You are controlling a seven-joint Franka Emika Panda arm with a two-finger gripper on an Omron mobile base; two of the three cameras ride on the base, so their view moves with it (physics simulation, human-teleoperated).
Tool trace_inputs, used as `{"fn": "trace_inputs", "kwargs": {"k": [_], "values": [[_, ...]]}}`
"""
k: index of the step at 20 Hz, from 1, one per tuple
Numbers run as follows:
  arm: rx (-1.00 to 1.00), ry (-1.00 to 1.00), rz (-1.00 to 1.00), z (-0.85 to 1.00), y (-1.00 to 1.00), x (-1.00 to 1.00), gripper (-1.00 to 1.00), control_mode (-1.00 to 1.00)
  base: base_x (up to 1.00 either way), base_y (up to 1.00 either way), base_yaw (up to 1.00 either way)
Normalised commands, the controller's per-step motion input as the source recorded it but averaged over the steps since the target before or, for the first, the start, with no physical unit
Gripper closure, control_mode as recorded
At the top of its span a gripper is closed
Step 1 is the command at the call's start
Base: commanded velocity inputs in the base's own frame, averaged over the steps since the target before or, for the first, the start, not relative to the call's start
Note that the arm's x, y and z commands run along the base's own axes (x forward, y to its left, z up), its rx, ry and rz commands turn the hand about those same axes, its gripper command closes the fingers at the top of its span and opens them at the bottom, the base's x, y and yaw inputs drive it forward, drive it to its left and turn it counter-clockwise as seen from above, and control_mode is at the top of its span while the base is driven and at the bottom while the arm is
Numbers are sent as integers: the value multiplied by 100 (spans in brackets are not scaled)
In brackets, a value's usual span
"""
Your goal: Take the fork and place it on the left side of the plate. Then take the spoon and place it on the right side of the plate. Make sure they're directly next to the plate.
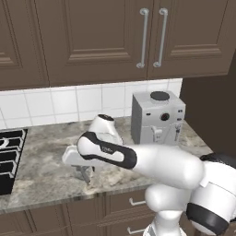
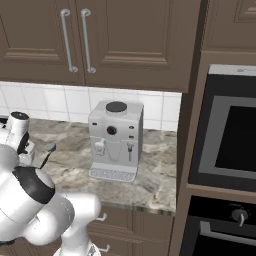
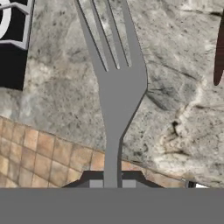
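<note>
Fork [image 3: 117, 94] first: we have it pinched by its handle in our clenched claw [image 3: 112, 181], up over the tabletop [image 3: 175, 109] near its front edge with open room around, so we think laying it left of the plate, then the spoon [image 3: 219, 52], is all left.

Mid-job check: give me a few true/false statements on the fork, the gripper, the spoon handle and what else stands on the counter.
1. The gripper is shut on the fork. True.
2. The fork's tines point back toward the gripper. False: they point away from it.
3. A coffee machine stands on the counter by the tiled wall. True.
4. The fork lies flat on the counter. False: it is held above it.
5. The spoon's dark handle touches the fork. False: they are apart.
</note>
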Motion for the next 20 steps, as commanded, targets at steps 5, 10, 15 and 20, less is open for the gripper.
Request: {"fn": "trace_inputs", "kwargs": {"k": [5,10,15,20], "values": [[-23,-3,2,76,-1,-43,100,-100,0,0,0],[-21,-5,0,54,-15,-32,100,-100,0,0,0],[-13,-15,0,26,-39,-31,100,-100,0,0,0],[-1,-7,0,-6,-43,-13,100,-100,0,0,0]]}}
